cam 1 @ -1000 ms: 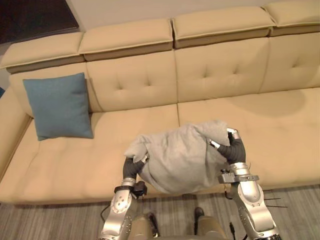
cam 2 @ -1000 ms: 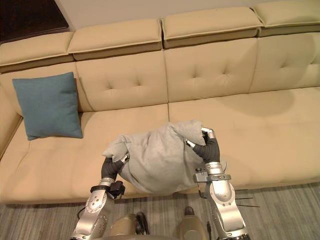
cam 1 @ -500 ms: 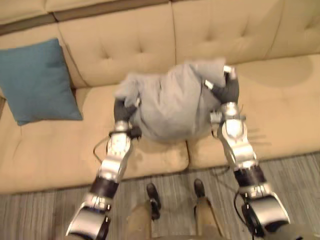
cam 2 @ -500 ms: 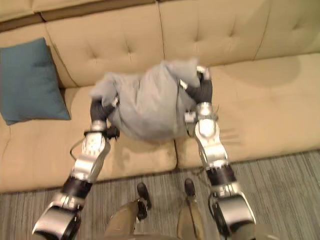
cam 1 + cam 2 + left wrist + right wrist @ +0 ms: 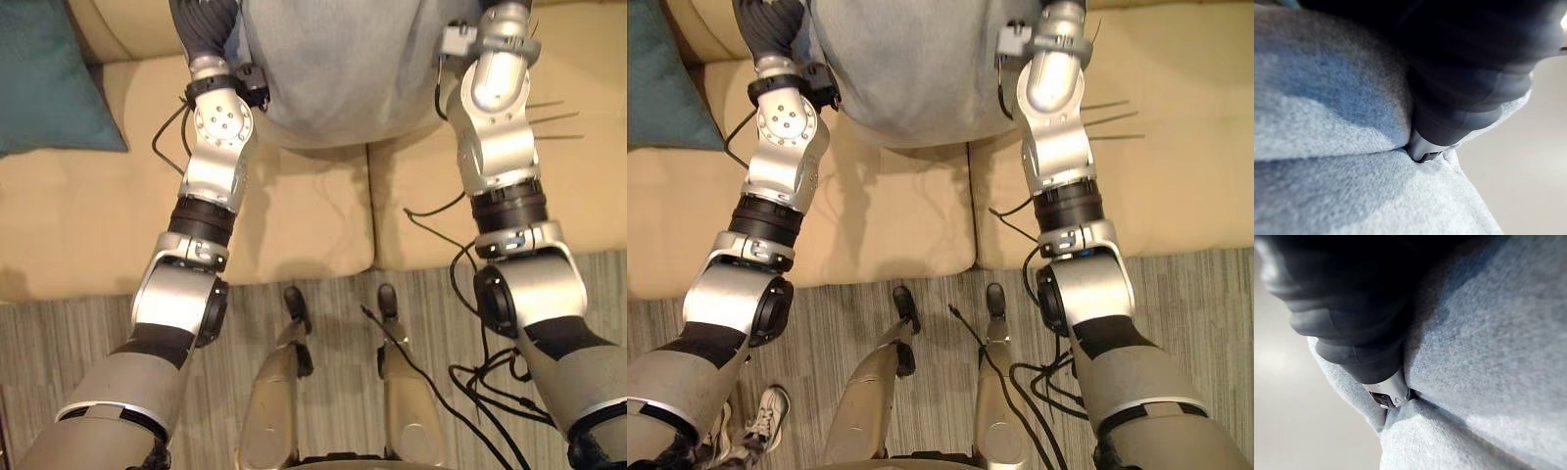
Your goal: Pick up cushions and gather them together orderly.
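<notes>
A grey cushion [image 5: 343, 59] hangs above the beige sofa's seat [image 5: 98, 225], held between both hands with its upper part cut off from view. My left hand [image 5: 203, 24] grips its left side, its dark ribbed cover [image 5: 1474, 73] pressed against the cloth and a silver finger [image 5: 1422, 149] sunk into a fold. My right hand [image 5: 1352, 308] grips the right side the same way, one finger [image 5: 1388, 392] pinched into the bunched fabric. A teal cushion [image 5: 44, 73] leans on the sofa at the far left, apart from both hands.
The sofa's front edge runs across the middle of the eye views, with striped grey carpet [image 5: 59, 343] below it. A person's white shoe [image 5: 764, 406] shows on the carpet at the lower left.
The camera has tipped further down toward the floor. Both arms have stretched out over the seat, still carrying the grey cushion between the hands.
</notes>
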### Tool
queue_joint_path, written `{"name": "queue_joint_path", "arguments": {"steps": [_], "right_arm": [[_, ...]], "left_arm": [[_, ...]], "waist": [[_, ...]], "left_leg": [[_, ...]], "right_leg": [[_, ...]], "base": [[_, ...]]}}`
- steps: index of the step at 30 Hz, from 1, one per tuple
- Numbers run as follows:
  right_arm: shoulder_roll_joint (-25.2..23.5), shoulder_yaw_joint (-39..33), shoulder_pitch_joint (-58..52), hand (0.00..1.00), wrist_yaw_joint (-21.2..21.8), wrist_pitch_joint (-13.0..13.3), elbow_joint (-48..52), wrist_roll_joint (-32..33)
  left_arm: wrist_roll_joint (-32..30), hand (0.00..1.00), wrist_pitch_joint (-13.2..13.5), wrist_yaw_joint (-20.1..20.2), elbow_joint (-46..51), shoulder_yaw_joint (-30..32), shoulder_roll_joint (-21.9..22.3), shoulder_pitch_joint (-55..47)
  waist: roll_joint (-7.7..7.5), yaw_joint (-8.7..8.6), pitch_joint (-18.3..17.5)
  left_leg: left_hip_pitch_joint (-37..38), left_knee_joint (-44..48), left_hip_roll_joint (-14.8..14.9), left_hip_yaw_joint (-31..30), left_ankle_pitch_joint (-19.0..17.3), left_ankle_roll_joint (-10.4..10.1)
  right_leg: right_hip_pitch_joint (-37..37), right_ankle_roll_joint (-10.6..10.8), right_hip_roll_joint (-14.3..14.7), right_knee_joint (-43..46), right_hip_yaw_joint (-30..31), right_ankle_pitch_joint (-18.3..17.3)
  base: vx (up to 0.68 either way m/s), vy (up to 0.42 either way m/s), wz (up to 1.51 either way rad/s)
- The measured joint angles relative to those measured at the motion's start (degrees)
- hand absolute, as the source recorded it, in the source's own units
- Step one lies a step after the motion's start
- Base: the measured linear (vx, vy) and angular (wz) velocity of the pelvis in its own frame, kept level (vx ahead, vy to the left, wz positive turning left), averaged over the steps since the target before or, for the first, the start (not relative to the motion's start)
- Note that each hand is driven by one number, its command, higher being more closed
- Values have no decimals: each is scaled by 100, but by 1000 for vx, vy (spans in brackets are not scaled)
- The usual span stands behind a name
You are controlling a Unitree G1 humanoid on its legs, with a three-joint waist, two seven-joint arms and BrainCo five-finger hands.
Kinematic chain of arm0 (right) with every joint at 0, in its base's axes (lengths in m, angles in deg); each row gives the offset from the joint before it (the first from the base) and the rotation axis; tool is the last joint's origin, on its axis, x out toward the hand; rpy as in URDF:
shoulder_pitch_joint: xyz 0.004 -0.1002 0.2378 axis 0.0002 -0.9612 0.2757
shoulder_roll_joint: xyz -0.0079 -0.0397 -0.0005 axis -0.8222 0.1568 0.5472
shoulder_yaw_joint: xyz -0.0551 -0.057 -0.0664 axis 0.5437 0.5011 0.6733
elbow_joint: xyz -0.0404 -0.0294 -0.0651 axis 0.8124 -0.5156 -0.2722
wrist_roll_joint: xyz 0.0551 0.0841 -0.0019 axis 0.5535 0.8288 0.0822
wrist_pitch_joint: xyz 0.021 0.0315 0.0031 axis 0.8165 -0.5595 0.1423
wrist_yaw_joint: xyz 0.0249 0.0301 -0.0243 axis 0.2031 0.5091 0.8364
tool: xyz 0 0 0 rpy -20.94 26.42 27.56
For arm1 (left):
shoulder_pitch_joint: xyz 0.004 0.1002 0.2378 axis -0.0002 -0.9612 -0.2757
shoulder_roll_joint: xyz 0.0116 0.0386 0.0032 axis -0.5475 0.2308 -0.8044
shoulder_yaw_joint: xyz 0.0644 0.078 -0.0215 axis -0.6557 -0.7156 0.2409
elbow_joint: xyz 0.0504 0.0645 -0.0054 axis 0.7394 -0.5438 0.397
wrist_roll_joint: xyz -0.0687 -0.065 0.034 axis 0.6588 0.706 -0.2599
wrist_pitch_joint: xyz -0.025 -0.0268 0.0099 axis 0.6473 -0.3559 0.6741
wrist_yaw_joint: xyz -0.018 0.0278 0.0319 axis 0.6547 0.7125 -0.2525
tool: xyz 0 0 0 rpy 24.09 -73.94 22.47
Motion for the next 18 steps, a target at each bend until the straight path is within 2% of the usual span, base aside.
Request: {"name": "queue_joint_path", "arguments": {"steps": [1, 2, 8, 10, 13, 18], "right_arm": [[73, -1, 95, 100, 1, -20, -117, 5], [103, -3, 137, 0, 0, -56, -191, 6], [387, -173, 427, 0, 1, -96, -439, 121], [447, -179, 426, 0, 3, -97, -343, 256], [456, -180, 425, 0, 40, -99, -284, 307], [598, -227, 418, 0, 48, -106, 36, 739]], "left_arm": [[59, 100, 0, 17, -119, -8, 12, 109], [61, 0, -1, 29, -173, -10, 24, 149], [289, 0, 96, 43, -252, 39, 98, 491], [395, 0, 98, 115, -253, 104, 99, 567], [504, 0, 97, 237, -259, 243, -97, 567], [793, 0, 80, 511, -243, 273, -538, 568]], "waist": [[4, 6, 55], [11, 2, 62], [70, 30, 175], [71, 26, 175], [71, 32, 175], [71, 76, 175]], "left_leg": [[-51, -120, 7, -38, 84, -36], [-97, -216, 8, -67, 153, -44], [-376, -274, 16, -115, 229, -128], [-408, -345, 17, -114, 305, -238], [-493, -359, 101, -112, 346, -296], [-598, -342, 157, -113, 355, -308]], "right_leg": [[-123, 0, 27, 51, -15, 0], [-219, -1, 42, 90, -22, -1], [-801, 8, 86, 599, 56, -124], [-932, -9, 90, 750, 56, -206], [-1043, -32, 130, 824, -10, -237], [-1174, -97, 161, 938, -113, -280]], "base": [[-1, -48, 6], [13, -80, 9], [11, -47, -2], [-9, -44, 5], [-15, -45, 0], [-26, -42, 4]]}}
